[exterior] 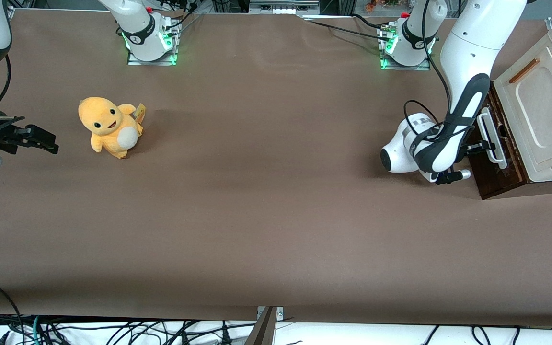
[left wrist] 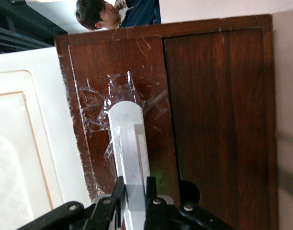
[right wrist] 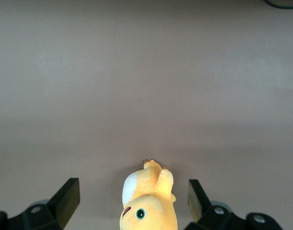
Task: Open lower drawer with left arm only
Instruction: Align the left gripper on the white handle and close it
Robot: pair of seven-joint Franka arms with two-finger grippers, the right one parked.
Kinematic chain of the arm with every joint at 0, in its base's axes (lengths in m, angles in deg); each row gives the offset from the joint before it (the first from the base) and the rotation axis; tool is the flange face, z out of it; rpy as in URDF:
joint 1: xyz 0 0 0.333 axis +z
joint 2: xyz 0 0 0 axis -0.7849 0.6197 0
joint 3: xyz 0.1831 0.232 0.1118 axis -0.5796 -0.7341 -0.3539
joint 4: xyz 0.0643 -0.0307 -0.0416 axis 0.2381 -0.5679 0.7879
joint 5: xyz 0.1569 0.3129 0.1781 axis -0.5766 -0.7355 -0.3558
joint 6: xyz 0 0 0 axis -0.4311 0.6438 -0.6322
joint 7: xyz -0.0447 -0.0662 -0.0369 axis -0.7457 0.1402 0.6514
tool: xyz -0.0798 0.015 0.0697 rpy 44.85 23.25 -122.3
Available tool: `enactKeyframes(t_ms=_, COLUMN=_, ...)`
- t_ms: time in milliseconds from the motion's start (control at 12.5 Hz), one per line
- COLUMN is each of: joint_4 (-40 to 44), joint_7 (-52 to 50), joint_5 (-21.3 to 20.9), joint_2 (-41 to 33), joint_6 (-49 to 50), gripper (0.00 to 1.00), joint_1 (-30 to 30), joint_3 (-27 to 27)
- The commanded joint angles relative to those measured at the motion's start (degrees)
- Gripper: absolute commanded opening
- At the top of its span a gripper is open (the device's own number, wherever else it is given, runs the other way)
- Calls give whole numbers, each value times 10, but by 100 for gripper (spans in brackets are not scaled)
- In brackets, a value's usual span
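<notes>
1. The left arm [exterior: 467, 57] has reached down to the small cabinet at its own end of the table

2. Its gripper [left wrist: 134, 191] is right at the white bar handle [left wrist: 129, 143] of the lower drawer [exterior: 494, 158]

3. The two black fingers [left wrist: 118, 191] sit one on each side of the white bar, close against it, so they look to be pinching the bar

4. The lower drawer is the dark brown part along the bottom of the cabinet, under the cream panel [exterior: 539, 115] with the little orange handle [exterior: 524, 71]

5. I think the drawer is closed, or nearly so: no pale wood inside shows. So the grab looks done and the pulling is what is left

6. There is lots of open room for the pull. The brown table [exterior: 276, 215] in front of the drawer is bare toward the middle

7. The yellow plush toy [exterior: 109, 125] sits well apart, toward the parked arm's end, so it is not in the way

8. The arm's own round white wrist part [exterior: 400, 148] is well above the table, so it should not rub the cloth as it moves

9. The handle looks taped on with clear tape [left wrist: 101, 110], so a hard or crooked tug might loosen it
</notes>
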Motion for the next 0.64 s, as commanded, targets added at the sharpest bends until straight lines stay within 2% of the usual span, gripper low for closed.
enactKeyframes(t_ms=0, joint_4=21, joint_7=27, joint_5=22, joint_2=-15, joint_6=37, gripper=18, joint_1=-14, joint_3=18)
enactKeyframes(t_ms=560, joint_4=44, joint_7=24, joint_5=51, joint_2=-12, joint_6=54, gripper=18, joint_1=-34, joint_3=29)
